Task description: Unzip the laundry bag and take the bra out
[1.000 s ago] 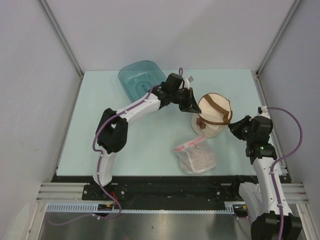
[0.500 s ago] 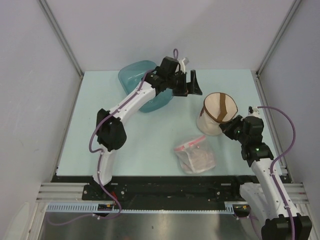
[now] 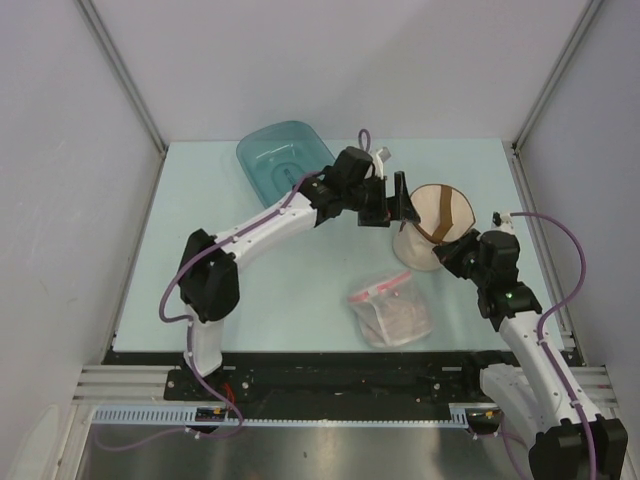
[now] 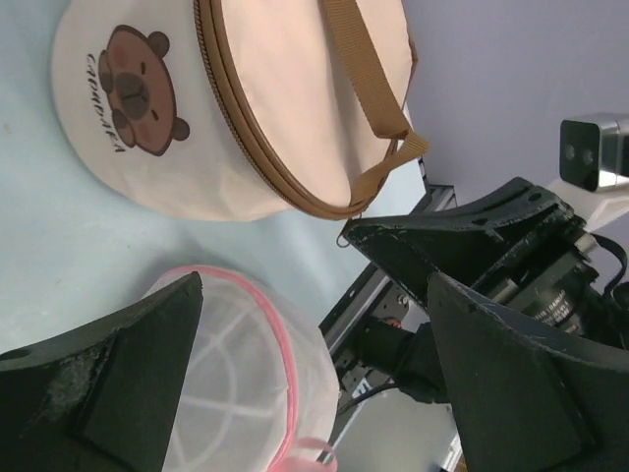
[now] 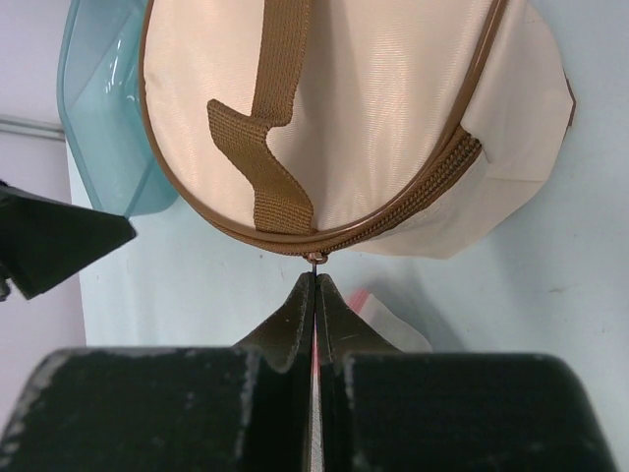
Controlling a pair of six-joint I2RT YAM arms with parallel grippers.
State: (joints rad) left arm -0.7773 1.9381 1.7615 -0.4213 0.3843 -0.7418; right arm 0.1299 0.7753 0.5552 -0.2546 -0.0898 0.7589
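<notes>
So L gripper (image 3: 396,202) let go of the bag (image 3: 436,212) a sec ago, swung off toward the tub (image 3: 278,160), and is now back just beside the bag's far-left side w/ fingers spread all the way, holding nothing. R gripper (image 5: 314,279) hasn't opened: clamped tight at the bag's near edge, and afaict it's pinching the zip pull (image 5: 314,258). Bag sits between the two grippers, tipped up a bit more than before, zip closed all round, so no bra visible, presumably inside. Imo it's a regrip: L has to clamp the bag again so R can drag the zip round.
</notes>
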